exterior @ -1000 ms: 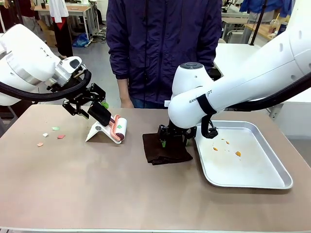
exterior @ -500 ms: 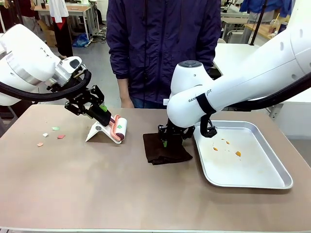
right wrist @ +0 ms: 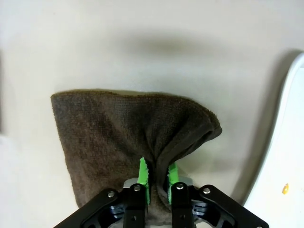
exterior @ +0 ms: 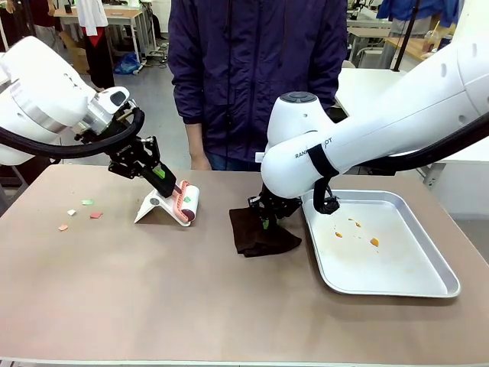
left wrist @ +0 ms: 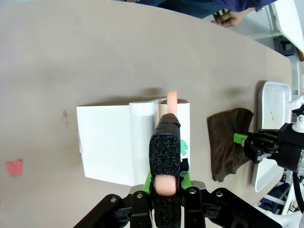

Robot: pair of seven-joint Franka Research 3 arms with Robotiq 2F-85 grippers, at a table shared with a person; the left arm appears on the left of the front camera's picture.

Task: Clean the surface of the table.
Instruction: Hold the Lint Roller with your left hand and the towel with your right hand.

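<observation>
The brownish-tan table (exterior: 153,290) spans the front view. Near its back left, a lint roller (exterior: 188,203) rests in a white stand (left wrist: 109,142). My left gripper (exterior: 163,177) is shut on the roller's black handle (left wrist: 171,97), which lies clamped between the green fingertips (left wrist: 166,147). At the table's middle lies a dark brown cloth (exterior: 260,233), and my right gripper (exterior: 266,222) is shut on it. In the right wrist view the green fingertips (right wrist: 143,173) pinch a raised fold of the cloth (right wrist: 114,128).
Small coloured paper scraps (exterior: 84,208) lie on the table's far left, one of them red (left wrist: 14,167). A silver tray (exterior: 412,283) holding orange bits (exterior: 374,241) sits at the right. A person (exterior: 256,76) stands at the far edge.
Both grippers have closed: the left one on the roller's handle, the right one on the cloth, which has bunched up and shifted slightly toward the tray.
</observation>
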